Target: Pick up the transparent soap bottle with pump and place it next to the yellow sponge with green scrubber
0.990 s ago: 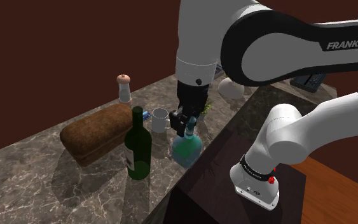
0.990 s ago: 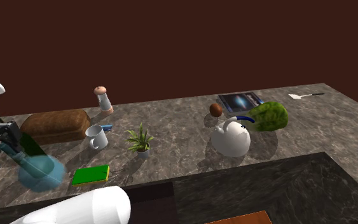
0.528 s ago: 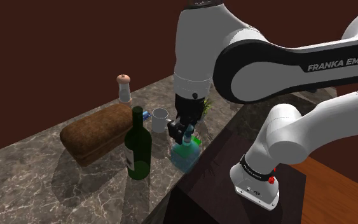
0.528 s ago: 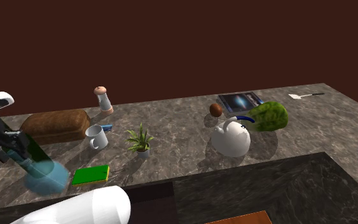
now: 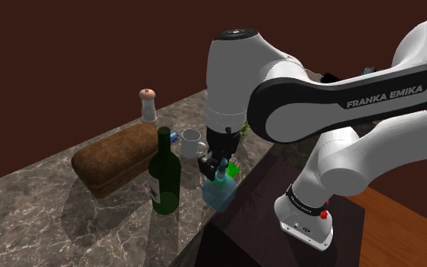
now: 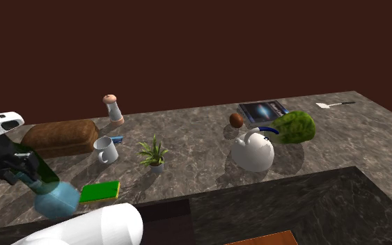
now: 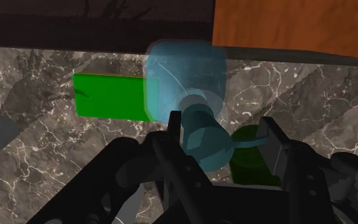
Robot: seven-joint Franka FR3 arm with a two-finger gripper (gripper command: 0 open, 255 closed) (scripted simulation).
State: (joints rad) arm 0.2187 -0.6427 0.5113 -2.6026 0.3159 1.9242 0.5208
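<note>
your pincer (image 5: 218, 164) pinched the blue see-through soap bottle (image 5: 221, 192) at its pump. the bottle was just beside the green sponge (image 6: 99, 191), near the wine bottle (image 5: 164, 176); whether it touched the tabletop (image 5: 37, 220), i could not tell.

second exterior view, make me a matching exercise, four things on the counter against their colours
Things:
1. soap bottle
2. sponge
3. bread loaf
4. kettle

Colours:
a. brown
b. white
c. see-through blue
d. green on top

Pairs: 1-c, 2-d, 3-a, 4-b
</note>
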